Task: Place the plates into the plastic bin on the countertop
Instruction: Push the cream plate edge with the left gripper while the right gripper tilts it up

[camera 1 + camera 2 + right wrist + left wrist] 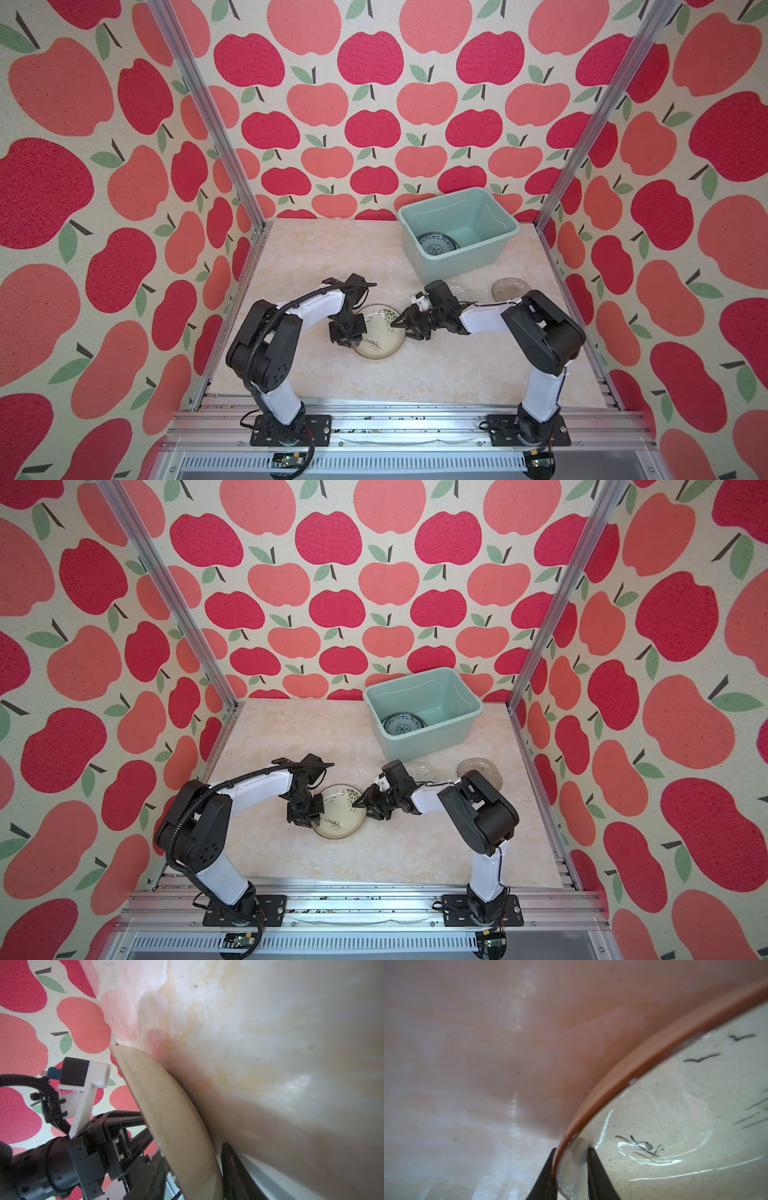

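Observation:
A cream plate with plant drawings (380, 332) (340, 812) sits mid-countertop (332, 257). My left gripper (355, 338) (309, 817) (571, 1155) is shut on its brown left rim (633, 1068), one finger on each face. My right gripper (400, 325) (360, 805) is turned on its side at the right rim and stands open. Its fingers (230, 1167) straddle the plate's speckled underside (172, 1115). The mint plastic bin (496, 210) (461, 690) stands at the back right. It holds a blue-patterned plate (436, 245) (402, 724).
Two clear glass plates (509, 289) (459, 287) lie between the bin and my right arm, partly hidden by it. Aluminium rails (399, 411) edge the countertop. Apple-print walls close in three sides.

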Controlling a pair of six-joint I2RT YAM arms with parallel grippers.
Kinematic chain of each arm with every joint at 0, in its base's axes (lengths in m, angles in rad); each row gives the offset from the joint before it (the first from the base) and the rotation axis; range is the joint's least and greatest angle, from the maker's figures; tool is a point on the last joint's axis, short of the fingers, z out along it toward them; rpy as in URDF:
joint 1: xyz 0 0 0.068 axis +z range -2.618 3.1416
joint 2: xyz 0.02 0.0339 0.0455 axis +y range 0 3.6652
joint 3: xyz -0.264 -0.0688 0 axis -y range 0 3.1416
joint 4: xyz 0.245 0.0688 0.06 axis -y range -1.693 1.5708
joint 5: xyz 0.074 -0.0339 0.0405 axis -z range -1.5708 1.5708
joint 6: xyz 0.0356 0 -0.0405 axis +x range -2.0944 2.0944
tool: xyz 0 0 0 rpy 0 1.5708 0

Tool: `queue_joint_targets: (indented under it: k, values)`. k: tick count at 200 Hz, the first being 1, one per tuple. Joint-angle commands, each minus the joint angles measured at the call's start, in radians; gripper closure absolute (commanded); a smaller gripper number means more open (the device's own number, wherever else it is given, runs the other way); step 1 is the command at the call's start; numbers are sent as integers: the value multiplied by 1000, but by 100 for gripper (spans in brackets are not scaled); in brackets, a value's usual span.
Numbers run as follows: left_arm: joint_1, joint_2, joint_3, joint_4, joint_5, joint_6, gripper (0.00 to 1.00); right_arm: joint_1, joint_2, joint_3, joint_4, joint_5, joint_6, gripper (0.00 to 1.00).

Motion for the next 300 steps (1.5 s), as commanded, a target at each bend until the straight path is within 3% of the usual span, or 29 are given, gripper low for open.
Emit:
queue_joint_targets:
  k: [1,69,108,168,227,256,300]
  values:
    - [-30,0,-23,80,104,29,75,32,-39,19,200,-105,34,56]
    - [-36,-18,-25,101,131,30,75,46,-42,19,260,-127,48,55]
    - [-40,-32,-27,99,131,29,74,48,-57,20,242,-116,38,60]
    - [-42,-71,-35,88,123,22,74,49,-139,33,49,-51,-62,66]
    - [-51,-104,-16,74,106,8,73,51,-199,69,-146,16,-152,79]
    - [-52,-140,-11,59,76,-5,66,51,-241,89,-242,50,-195,86]
    - [-48,-237,3,39,2,-26,46,49,-322,134,-394,95,-280,92]
